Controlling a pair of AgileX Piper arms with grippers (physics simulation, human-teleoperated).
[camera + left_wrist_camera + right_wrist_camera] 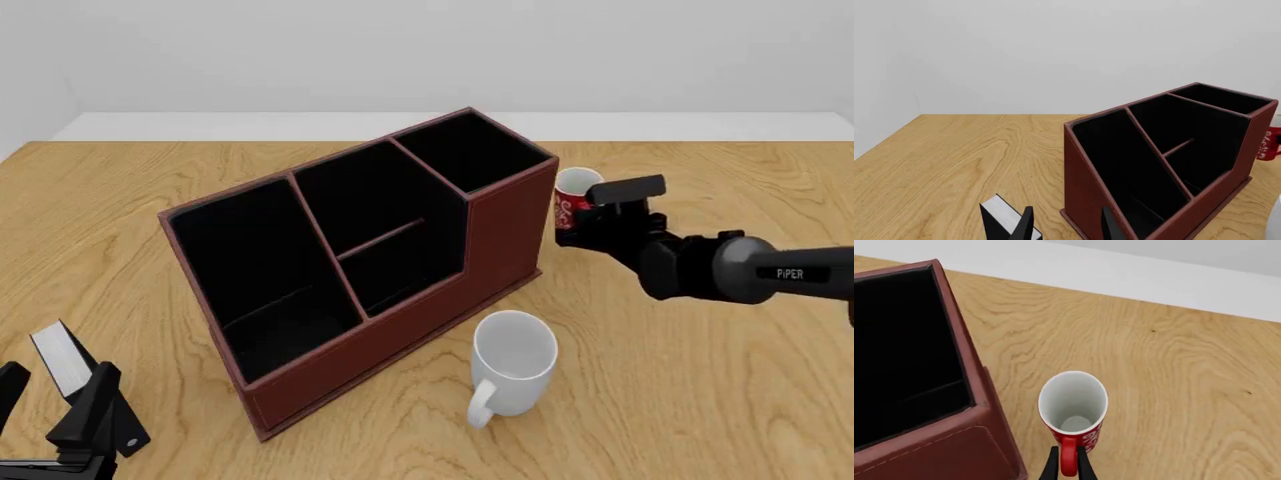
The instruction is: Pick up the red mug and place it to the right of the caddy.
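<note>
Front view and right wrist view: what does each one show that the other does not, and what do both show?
Only the front view shows the white mug, the left pincer low near the table's near left corner, all three compartments of the caddy, and the right arm's body.

Only the right wrist view shows the mug's white inside down to the bottom, and the right pincer shut on the red handle.

Both show the red mug upright, on the caddy's right side, and the wooden table.
</note>
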